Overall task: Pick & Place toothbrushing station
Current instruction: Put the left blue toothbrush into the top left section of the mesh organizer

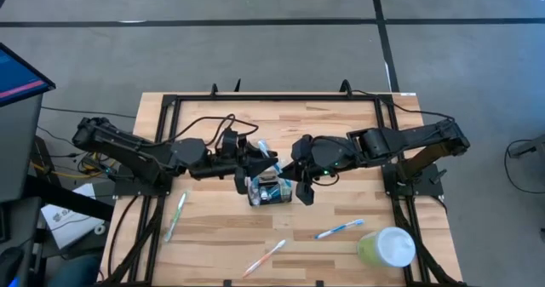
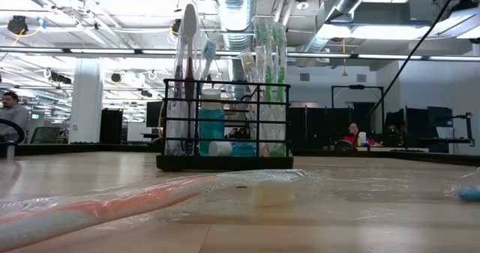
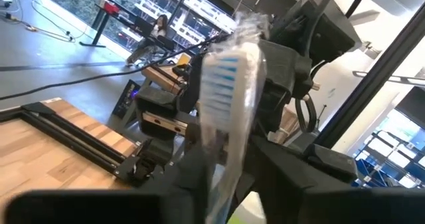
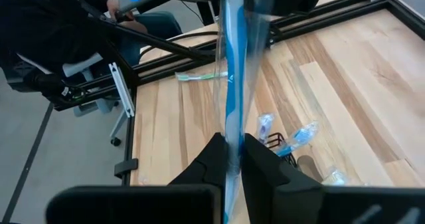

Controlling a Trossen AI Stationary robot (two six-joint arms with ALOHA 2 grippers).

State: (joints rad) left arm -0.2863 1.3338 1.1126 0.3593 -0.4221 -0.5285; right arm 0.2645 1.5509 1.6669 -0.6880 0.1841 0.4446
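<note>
Station (image 2: 223, 125) stands mid-table, already carrying several wrapped brushes. Left gripper (image 3: 222, 159) is closing on a wrapped blue-bristled toothbrush (image 3: 229, 84) above it; right gripper (image 4: 232, 159) is pinched on the same brush (image 4: 234, 64). Three brushes (image 1: 175, 215) lie loose in front: roughly half done.

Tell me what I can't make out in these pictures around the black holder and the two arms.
- High view: the black holder's slotted top is covered by both arms, so free slots cannot be counted.
- Left wrist view: a wrapped toothbrush blocks the middle; the holder is out of sight.
- Low view: neither gripper shows, and the nearest wrapped toothbrush is blurred.
- Right wrist view: the blue toothbrush is cut off by the top edge.
</note>
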